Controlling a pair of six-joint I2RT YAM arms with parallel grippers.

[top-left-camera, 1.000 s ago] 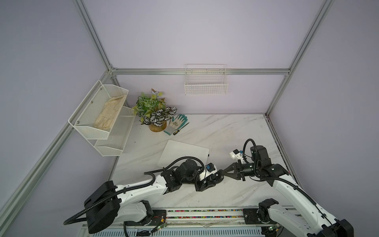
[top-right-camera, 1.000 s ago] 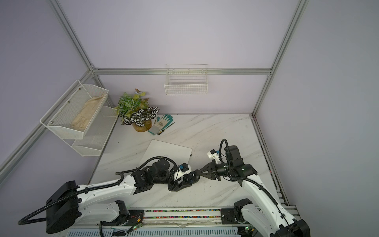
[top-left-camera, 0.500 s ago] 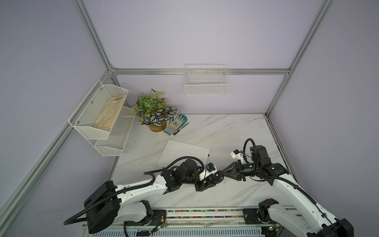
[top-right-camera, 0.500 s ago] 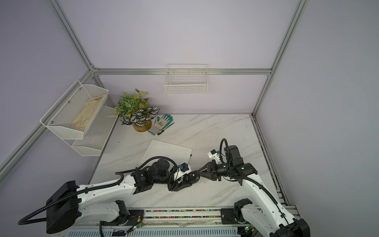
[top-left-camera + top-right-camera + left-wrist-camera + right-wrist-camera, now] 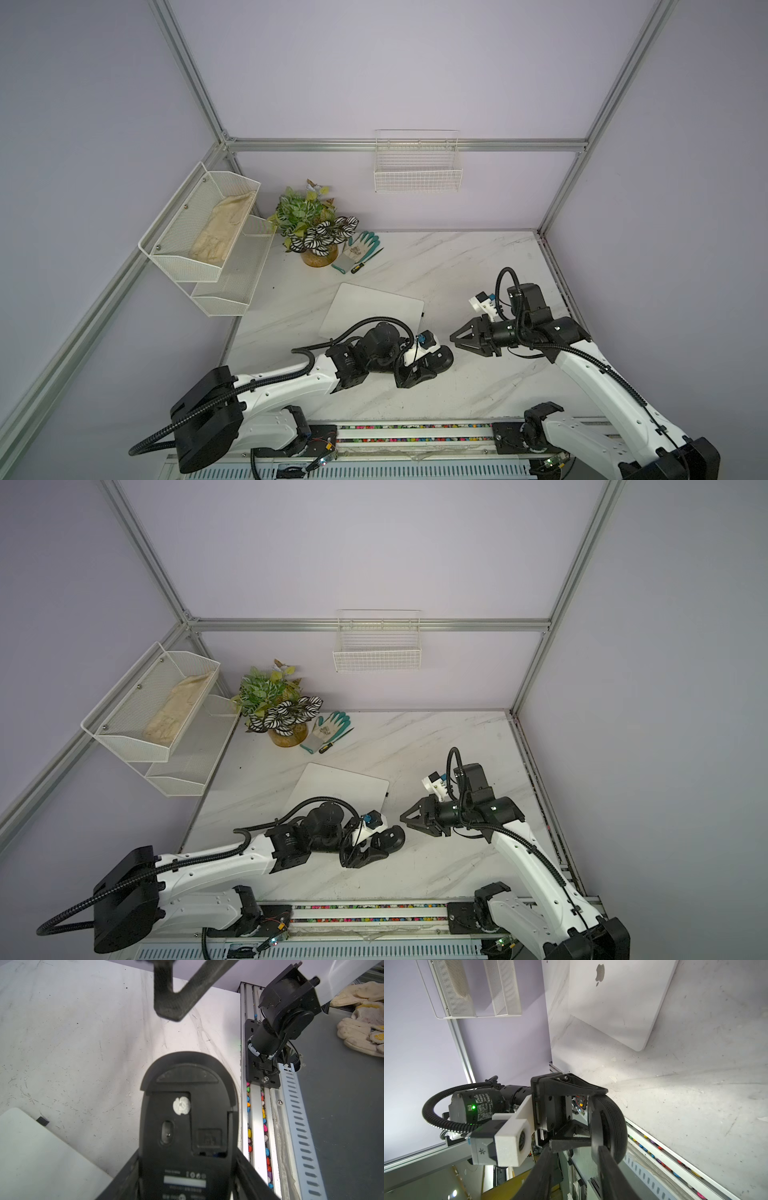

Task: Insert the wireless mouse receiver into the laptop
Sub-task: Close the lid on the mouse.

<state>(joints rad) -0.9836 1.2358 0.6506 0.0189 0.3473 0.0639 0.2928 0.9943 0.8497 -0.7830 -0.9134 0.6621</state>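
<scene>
The laptop [image 5: 374, 307] [image 5: 336, 787] lies shut on the marble table, with its apple logo showing in the right wrist view [image 5: 618, 1005]. A tiny black stub, the wireless mouse receiver [image 5: 42, 1121] [image 5: 422, 314], sits against the laptop's right side edge [image 5: 31, 1157]; I cannot tell how deep it is in. My left gripper [image 5: 428, 365] [image 5: 187, 1159] is shut on the black mouse [image 5: 187, 1105] [image 5: 392, 838], which is turned underside up with its compartment uncovered. My right gripper [image 5: 453, 336] [image 5: 574, 1153] stands open just right of the mouse [image 5: 609, 1124], rolled on its side. Nothing is between its fingers.
A potted plant [image 5: 311, 232], a green-tipped glove [image 5: 361, 245] and a small screwdriver [image 5: 365, 262] lie at the back. Mesh shelves [image 5: 199, 237] hang on the left wall and a wire basket [image 5: 417, 170] on the back wall. A rail [image 5: 415, 432] runs along the front edge.
My right gripper's jaws have spread open and it has drawn slightly back from the mouse. The left arm and the mouse have stayed put.
</scene>
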